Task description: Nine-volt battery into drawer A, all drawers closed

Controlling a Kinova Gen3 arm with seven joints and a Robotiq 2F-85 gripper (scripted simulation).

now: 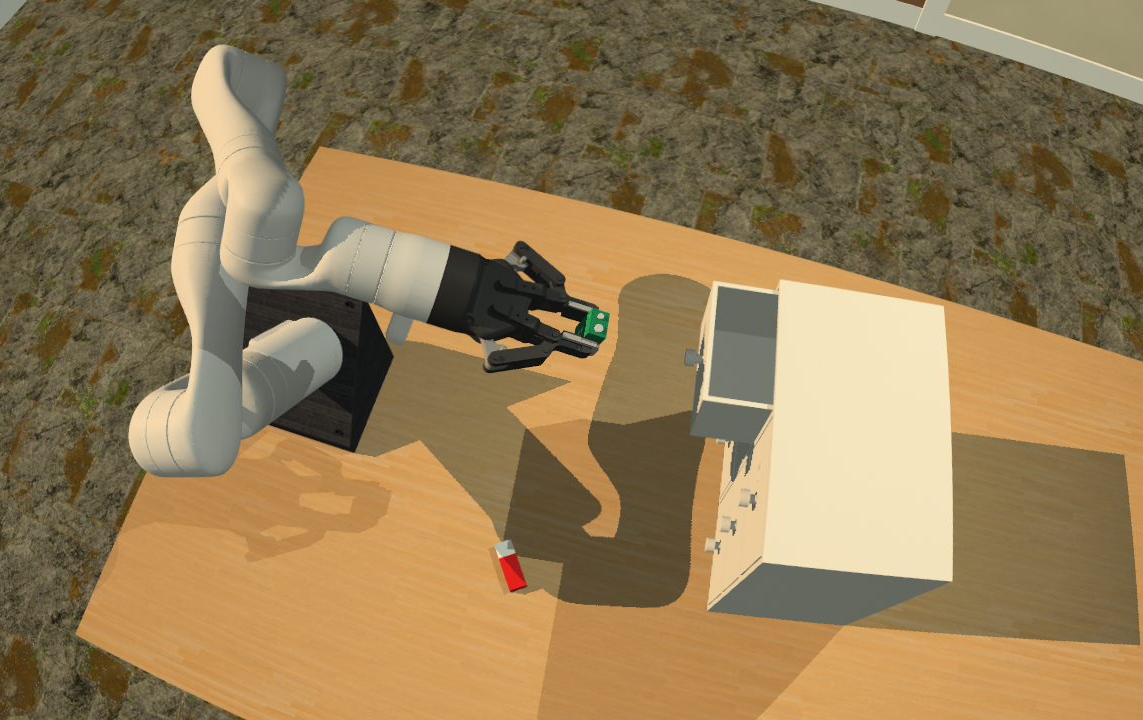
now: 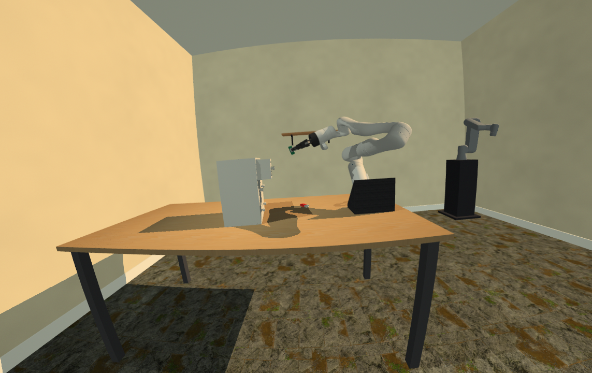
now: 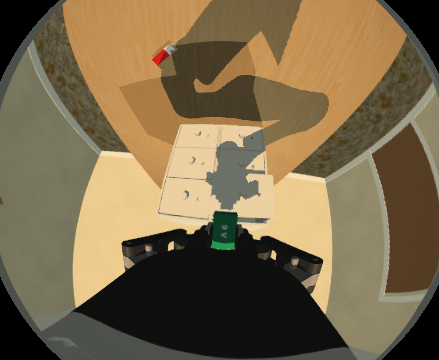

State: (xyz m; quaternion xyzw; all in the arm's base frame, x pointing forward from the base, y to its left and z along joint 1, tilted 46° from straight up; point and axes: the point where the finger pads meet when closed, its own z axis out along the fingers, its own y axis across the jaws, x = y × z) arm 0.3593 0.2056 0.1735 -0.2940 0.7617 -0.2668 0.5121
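Note:
The green nine-volt battery is held between the fingertips of my gripper. The gripper is shut on it, high above the table and in front of the white chest. One top drawer stands partly pulled out; its visible inside is empty in the top view. The battery is on the knob side of this drawer, apart from it. The other drawers look pushed in. The drawer letters are too small or shadowed to read.
A red and silver-grey block lies on the wooden table, in front of the chest towards its other side. The arm's dark base block stands opposite the chest. Knobs stick out of the chest's front.

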